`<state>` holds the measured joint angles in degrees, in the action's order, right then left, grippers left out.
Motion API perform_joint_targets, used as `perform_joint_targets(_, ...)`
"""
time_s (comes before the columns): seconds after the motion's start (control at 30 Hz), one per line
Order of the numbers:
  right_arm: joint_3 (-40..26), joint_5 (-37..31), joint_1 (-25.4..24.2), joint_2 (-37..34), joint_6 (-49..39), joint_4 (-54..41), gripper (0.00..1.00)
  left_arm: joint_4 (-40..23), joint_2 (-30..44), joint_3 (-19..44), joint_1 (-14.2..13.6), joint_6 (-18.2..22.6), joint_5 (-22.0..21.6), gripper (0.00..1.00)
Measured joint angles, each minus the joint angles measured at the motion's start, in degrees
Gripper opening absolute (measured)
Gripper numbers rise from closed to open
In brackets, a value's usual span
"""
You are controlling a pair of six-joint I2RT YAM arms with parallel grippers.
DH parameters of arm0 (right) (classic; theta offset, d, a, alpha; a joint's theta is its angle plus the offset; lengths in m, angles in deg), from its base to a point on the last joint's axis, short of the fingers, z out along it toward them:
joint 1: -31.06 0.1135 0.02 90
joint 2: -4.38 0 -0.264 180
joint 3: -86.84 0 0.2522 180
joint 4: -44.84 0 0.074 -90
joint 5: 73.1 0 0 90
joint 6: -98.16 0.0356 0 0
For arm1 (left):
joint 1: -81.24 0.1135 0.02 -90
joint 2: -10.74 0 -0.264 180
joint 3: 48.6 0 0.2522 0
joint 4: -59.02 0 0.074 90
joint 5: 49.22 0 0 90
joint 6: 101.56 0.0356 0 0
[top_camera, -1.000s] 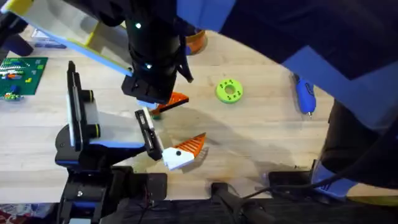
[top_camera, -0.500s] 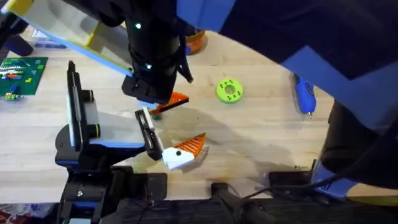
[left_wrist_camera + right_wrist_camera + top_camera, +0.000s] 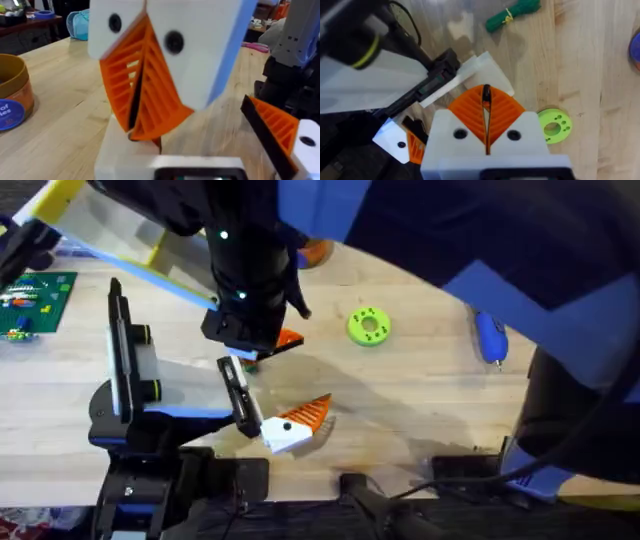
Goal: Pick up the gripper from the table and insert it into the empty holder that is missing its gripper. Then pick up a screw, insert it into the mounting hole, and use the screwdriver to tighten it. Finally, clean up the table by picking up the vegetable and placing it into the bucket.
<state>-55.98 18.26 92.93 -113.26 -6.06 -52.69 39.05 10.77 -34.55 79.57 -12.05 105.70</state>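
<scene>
Change since earlier frame: the dark right arm (image 3: 245, 270) is sitting slightly further right and forward over the counter (image 3: 420, 400) than one second ago; the blue-clad mass across the upper right is covering more of the far counter edge; the loose objects are lying where they were.
Left end effector (image 3: 141, 107): its only orange ribbed pad is standing apart, and nothing is showing against it.
Right end effector (image 3: 486, 117): the orange pads are meeting along a narrow line; a small dark piece is sitting at the top of that seam, and what it is cannot be told.
Gripper (image 3: 297, 423): it is mounted on the left arm above the counter, orange ribbed tip pointing away from the arm bases, white base touching the lower end of the holder's black clamp bar.
Holder (image 3: 130, 385): it is standing at the left of the counter, black base toward the front, white arm reaching right to the black clamp bar (image 3: 238, 396).
Screwdriver (image 3: 490, 335): it is lying at the right of the counter, well apart from the holder.
Green disc (image 3: 368, 326): it is resting flat between the left arm and the screwdriver.
Green vegetable (image 3: 512, 14): it is lying on bare wood beyond the holder in the right wrist view.
</scene>
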Motion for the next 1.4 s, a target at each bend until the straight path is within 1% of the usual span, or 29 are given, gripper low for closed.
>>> perform_joint_targets(0.2, 1.4, 0.0, 0.0, 0.0, 0.0, 1.0, 0.012, 0.0, 0.0, 0.0, 0.0, -0.3, 0.0, 0.988)
perform_joint_targets(0.53, 2.3, 0.0, 0.0, 0.0, 0.0, 1.7, 0.012, -0.1, 0.0, 0.0, 0.0, -2.1, 0.0, 0.986)
perform_joint_targets(1.4, 2.3, 0.0, 0.0, 0.0, 0.0, 1.7, 0.007, -0.1, 0.0, 0.0, 0.0, -2.2, 0.0, 0.986)
